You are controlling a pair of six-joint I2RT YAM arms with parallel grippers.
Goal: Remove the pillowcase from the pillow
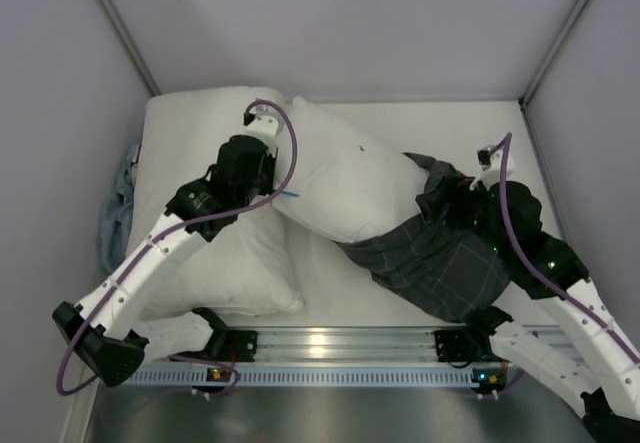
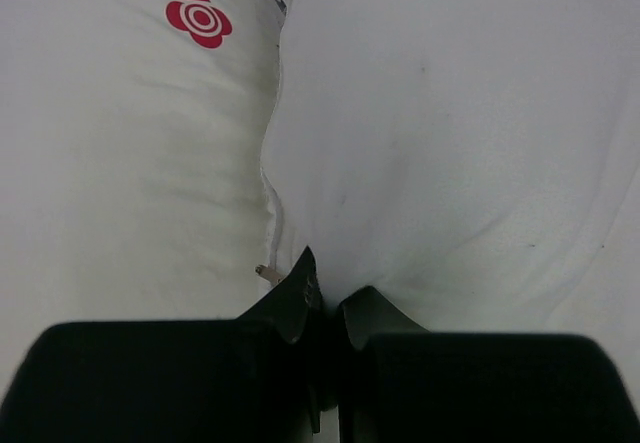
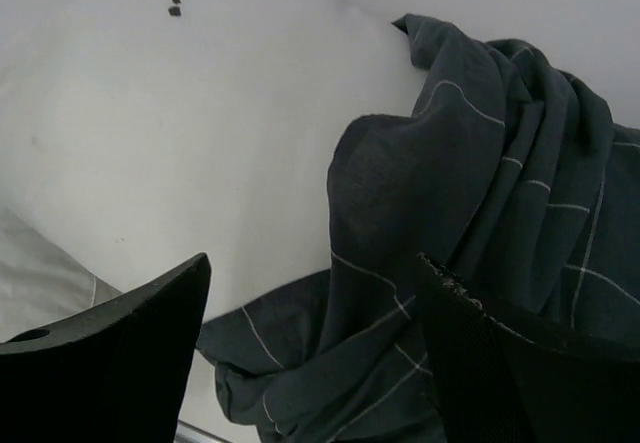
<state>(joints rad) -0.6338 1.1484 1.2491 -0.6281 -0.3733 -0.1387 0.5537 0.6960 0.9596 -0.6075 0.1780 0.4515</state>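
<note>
Near edge: aluminium rail point(image 1: 340, 343) with both arm bases.

Right gripper point(image 3: 312, 263): fingers wide apart and clamping nothing. Folds of the pillowcase point(image 3: 480, 163) lie just beyond them, close against the right-hand finger. I cannot tell if they touch.

The pillowcase is dark grey-blue with thin pale check lines. It is bunched over the near-right end of the pillow point(image 1: 345, 178) and spreads down towards the rail. The rest of the pillow is bare, plain white, and lies on a diagonal across the white desk point(image 1: 450, 128). A dark speck point(image 3: 175, 7) shows on its upper face.

Left gripper point(image 2: 325, 298): fingers together at the pillow's far-left end, pinching a pucker of its white fabric, with creases running out from the pinch.

Second pillow point(image 2: 120, 163): white with a red round logo point(image 2: 198, 18). It lies to the left of the task pillow, and the two press against each other along a seam.

Far left, off the desk edge: a crumpled light blue cloth point(image 1: 118, 203).
</note>
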